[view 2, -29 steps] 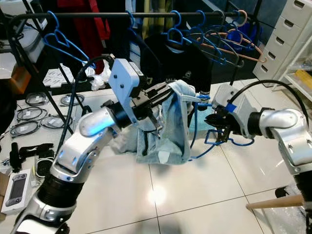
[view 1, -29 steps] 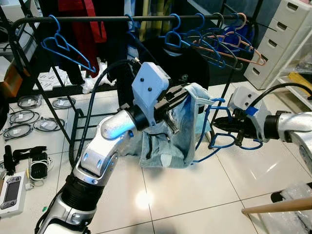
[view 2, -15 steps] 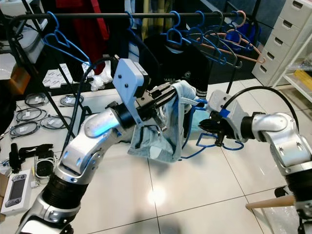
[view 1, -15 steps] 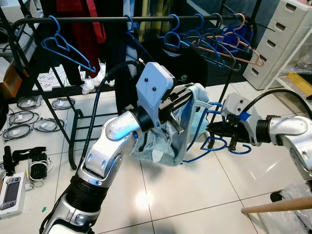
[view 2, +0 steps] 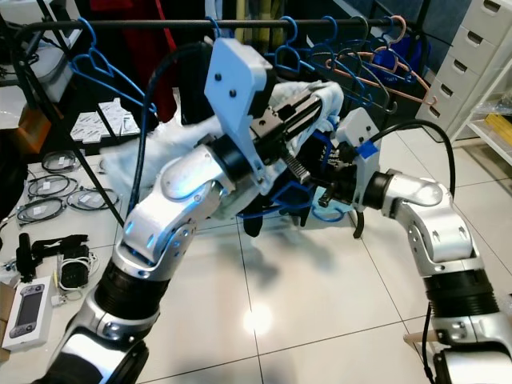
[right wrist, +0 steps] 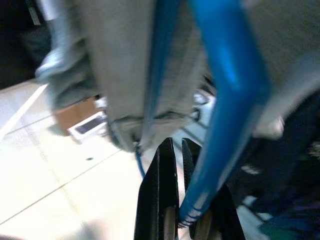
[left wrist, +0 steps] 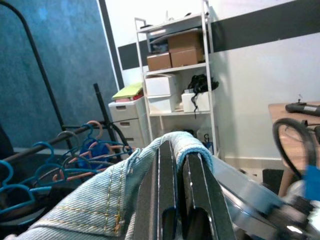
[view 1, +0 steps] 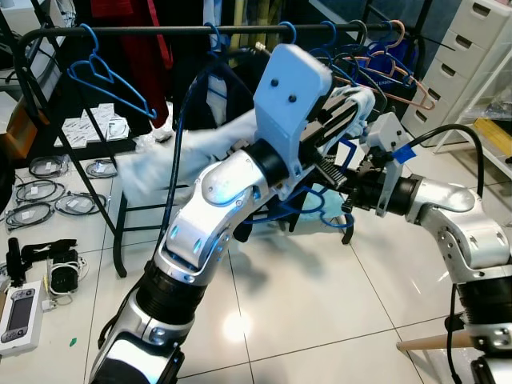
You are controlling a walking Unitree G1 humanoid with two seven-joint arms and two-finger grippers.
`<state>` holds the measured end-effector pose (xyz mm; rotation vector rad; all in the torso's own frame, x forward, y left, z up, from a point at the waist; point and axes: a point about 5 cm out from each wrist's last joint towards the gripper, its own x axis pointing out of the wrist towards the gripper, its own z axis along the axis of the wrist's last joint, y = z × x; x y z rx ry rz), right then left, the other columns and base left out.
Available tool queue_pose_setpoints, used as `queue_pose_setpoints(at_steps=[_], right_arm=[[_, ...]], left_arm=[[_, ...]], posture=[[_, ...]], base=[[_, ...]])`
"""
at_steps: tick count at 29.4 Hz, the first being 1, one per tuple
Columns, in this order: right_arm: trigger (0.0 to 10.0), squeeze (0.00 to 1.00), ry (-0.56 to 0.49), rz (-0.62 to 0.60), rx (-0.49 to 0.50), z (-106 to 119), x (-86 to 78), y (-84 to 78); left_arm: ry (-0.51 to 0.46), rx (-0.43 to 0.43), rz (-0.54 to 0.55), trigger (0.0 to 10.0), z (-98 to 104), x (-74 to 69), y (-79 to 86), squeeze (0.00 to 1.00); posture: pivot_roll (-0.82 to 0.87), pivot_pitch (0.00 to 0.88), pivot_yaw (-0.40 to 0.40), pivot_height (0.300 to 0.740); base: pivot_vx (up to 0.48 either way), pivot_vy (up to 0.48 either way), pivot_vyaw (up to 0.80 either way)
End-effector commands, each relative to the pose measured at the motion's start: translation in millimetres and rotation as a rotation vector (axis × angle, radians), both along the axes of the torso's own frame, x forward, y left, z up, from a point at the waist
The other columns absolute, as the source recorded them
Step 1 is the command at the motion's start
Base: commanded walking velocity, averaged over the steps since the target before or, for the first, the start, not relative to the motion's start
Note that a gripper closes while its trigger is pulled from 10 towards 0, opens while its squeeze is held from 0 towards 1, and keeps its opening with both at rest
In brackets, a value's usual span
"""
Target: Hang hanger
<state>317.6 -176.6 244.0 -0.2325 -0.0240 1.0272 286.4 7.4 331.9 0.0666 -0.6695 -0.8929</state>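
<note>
On the left of the head views, a black clothes rail (view 1: 160, 30) carries an empty blue hanger (view 1: 108, 76), with more hangers (view 1: 376, 60) bunched toward its far right end. Below the rail's middle, the left tool (view 1: 352, 100) has its two black fingers pressed together on the folded edge of a pale denim garment (left wrist: 95, 202), which the left wrist view shows clearly. To its right, the right tool (view 2: 324, 192) is closed on the upper shoulder bar of the loaded blue hanger (right wrist: 227, 85); the right wrist view has that bar running just beside the fingers.

Judging by this, the task is partly done: garment and hanger are up near the rail, but the hook is not yet over it. I cannot make out the hook itself behind the left arm. What seems left is to lift a little more, catch the hook on the rail, and release.

Compared with a second ago, both arms have risen sharply. Then the denim hung low, draping toward the floor tiles (view 1: 304, 312); now it is bunched high, close under the rail, and the right tool has come in closer to the left.
</note>
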Motion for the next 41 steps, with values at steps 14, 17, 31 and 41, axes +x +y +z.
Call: queue_pose_setpoints(at_steps=[14,17,31,41], right_arm=[[0.0,0.0,0.215,-0.08,-0.237,-42,-7.1,-15.2],[0.0,0.0,0.214,-0.11,-0.243,-41,-4.9,-17.0],[0.0,0.0,0.283,-0.105,-0.332,-47,-6.6,-13.9],[0.0,0.0,0.377,0.092,-0.439,-68,-29.5,9.9]], left_arm=[[-0.07,-0.013,0.013,10.0,-9,6.7,1.5,0.0],[-0.073,-0.013,-0.004,10.0,-14,0.5,-4.7,0.0],[-0.056,-0.037,-0.136,10.0,-36,-14.2,-28.0,0.0],[0.003,-0.138,-0.159,10.0,-52,-14.0,-38.4,0.0]], posture=[[-0.09,0.169,0.01,0.74],[-0.09,0.167,0.011,0.74],[-0.09,0.164,0.007,0.74],[-0.09,0.157,0.001,0.74]], base=[[0.0,0.0,0.0],[0.0,0.0,0.0],[0.0,0.0,0.0],[0.0,0.0,0.0]])
